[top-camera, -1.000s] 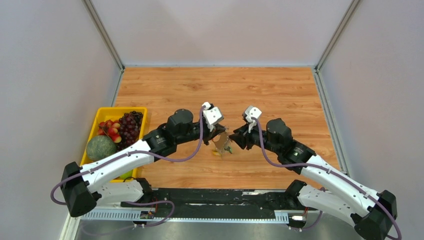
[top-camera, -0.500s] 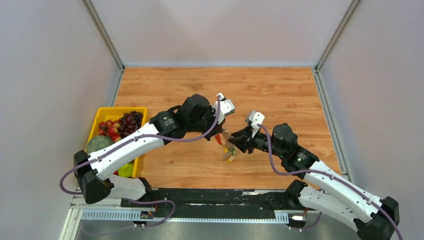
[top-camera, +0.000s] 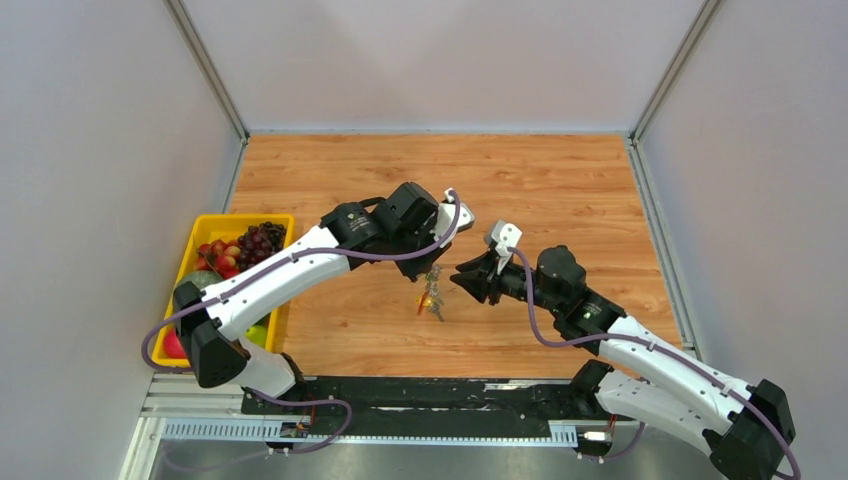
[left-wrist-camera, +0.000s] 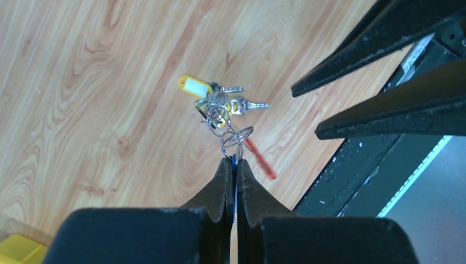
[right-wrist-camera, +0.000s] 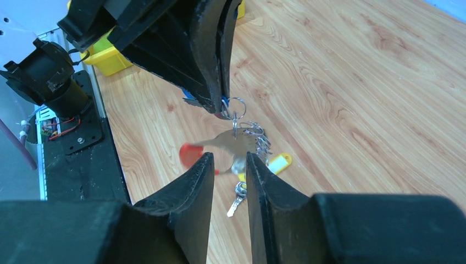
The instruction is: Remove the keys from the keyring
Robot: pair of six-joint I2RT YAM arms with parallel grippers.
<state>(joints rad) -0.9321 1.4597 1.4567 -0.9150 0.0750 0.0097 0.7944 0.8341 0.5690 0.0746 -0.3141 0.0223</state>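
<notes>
**Bunch held aloft, second gripper poised beside it**

From above, you have the left gripper (top-camera: 437, 265) hanging the keys (top-camera: 431, 298) over the middle of the wooden table (top-camera: 560, 190), with the right gripper (top-camera: 458, 281) just beside them. Through the left wrist, your fingers are pressed together on a thin blue sliver, which I take for a blue key head (left-wrist-camera: 234, 160). The keyring (left-wrist-camera: 231, 138) hangs from it, with its red clip (left-wrist-camera: 259, 158) and a yellow tag (left-wrist-camera: 195, 86) dangling below. Through the right wrist, your right fingers stand spread with nothing between them, near the bunch. You look set up for the first separation. Next, close the right on the ring itself, not a key, so the left can work its key off. The bunch hangs loose and may swing.
</notes>
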